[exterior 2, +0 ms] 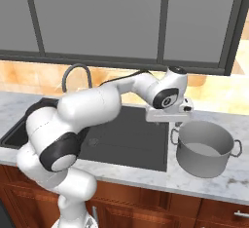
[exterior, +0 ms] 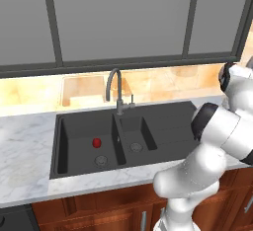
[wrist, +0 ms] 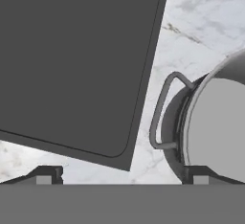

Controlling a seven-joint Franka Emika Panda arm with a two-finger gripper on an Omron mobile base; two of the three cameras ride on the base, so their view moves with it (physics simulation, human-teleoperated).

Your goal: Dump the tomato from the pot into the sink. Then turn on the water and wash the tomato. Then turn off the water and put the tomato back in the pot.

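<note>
Tomato (exterior: 97,142) in wide basin of sink (exterior: 170,119), just behind drain (exterior: 101,160). Pot (exterior 2: 204,147) upright on counter (exterior 2: 228,180) right of sink, nothing inside. Gripper (exterior 2: 176,121) w/ jaws spread wide, gripping nothing, over pot's near loop handle (wrist: 162,110).

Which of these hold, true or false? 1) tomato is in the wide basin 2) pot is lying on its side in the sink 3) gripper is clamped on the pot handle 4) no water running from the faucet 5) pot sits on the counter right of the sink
1) True: the tomato lies in the wide basin of the sink, just above its drain.
2) False: the pot stands upright on the marble counter.
3) False: the gripper is open and hovers over the pot's near handle without gripping it.
4) True: no stream falls from the faucet.
5) True.
</note>
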